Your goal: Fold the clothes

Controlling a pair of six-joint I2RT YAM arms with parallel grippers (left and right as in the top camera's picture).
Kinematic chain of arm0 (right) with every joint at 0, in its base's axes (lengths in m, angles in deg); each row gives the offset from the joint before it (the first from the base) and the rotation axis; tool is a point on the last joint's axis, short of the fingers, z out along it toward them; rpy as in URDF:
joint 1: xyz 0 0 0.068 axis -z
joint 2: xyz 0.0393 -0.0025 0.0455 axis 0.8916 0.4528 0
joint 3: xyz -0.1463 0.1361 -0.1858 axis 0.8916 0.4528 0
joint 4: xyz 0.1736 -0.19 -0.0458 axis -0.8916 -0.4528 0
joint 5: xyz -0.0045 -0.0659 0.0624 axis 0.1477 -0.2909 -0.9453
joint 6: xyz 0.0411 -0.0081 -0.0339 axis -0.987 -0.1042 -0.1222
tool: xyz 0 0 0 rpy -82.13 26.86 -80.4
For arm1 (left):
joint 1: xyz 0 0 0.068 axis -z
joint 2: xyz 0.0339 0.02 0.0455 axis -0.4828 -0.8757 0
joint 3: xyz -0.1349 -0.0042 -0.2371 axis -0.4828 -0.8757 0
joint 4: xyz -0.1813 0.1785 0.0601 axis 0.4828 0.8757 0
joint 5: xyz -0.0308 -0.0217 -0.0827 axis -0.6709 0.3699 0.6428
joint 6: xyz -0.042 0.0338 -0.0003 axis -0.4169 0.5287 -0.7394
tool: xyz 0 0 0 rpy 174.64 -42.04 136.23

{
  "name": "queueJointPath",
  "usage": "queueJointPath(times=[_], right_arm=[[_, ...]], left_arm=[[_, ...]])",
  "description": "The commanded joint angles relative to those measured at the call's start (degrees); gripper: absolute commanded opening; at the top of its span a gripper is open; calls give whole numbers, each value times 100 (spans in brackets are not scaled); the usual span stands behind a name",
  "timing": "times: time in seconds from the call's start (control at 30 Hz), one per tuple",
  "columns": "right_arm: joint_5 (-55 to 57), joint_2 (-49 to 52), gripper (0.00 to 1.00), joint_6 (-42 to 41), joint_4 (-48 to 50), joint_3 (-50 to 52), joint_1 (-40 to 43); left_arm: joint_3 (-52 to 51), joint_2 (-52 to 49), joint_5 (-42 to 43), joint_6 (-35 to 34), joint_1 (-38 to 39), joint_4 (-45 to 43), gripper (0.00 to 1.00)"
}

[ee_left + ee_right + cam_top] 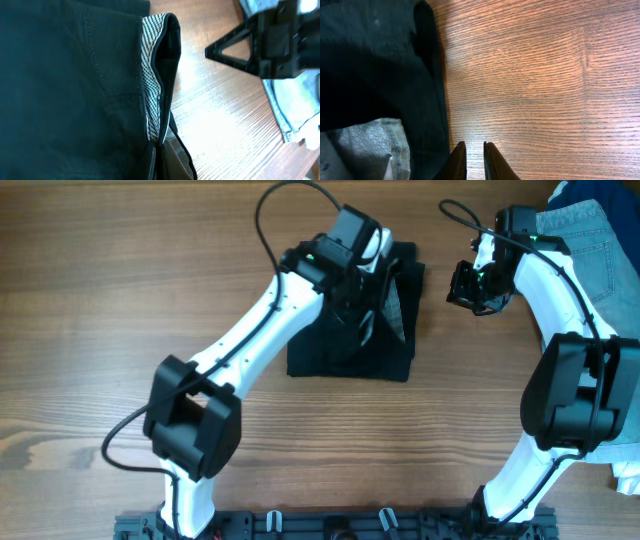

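The black shorts (350, 345) lie partly folded at the table's middle. In the left wrist view they (65, 90) fill the left side, with the thin white patterned edge strip (150, 75) lifted along a fold. My left gripper (375, 275) is over their far right part, and its fingers (161, 162) are shut on the fabric edge. My right gripper (470, 288) hovers over bare wood just right of the shorts. Its fingers (474, 152) are nearly together with nothing between them, beside the shorts' edge (380, 65).
Light-blue denim shorts (590, 250) lie at the far right corner under the right arm; they also show in the left wrist view (295, 115). The right gripper's black body (270, 40) is close to the left one. The table is bare wood (120, 280).
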State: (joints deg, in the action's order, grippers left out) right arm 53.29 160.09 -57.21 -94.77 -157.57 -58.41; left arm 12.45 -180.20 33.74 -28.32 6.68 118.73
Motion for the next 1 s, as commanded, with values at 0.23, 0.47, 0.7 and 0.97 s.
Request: queueJointPath(times=[0.23,0.47,0.7,0.97], right_arm=[[59,-140,13,-4,4,-111,28],[57,-168,37,4,33,-127,28],[-17,-415,53,52,-151,-396,28],[-2085,-459,49,798,81,-446,-186]], left_arm=[[131,-258,179,-26,339,-35,4],[142,-271,203,57,313,-280,70],[144,205,245,57,-118,-232,70],[131,348,243,-9,-1471,822,47]])
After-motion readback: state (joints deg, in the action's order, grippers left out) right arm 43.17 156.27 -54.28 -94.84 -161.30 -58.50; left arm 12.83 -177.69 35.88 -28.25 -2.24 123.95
